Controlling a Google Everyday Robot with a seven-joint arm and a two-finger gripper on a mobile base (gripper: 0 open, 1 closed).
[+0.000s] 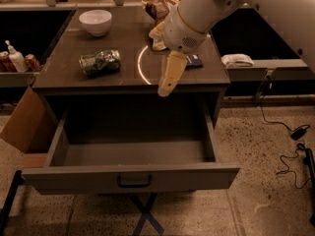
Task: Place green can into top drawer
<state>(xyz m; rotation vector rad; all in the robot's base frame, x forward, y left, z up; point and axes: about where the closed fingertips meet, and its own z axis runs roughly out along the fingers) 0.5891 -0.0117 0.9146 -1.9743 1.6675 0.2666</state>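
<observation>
The green can (100, 63) lies on its side on the left part of the cabinet top. The top drawer (130, 177) is pulled out wide open below, with its dark handle (134, 182) at the front centre and nothing in it. My gripper (167, 85) hangs from the white arm over the front edge of the cabinet top, right of the can and well apart from it. It holds nothing.
A white bowl (95, 22) stands at the back left of the top. A snack bag (156, 9) and a dark flat object (193, 60) lie behind the arm. A cardboard box (27, 127) stands left of the drawer. Cables (290, 136) lie on the floor at right.
</observation>
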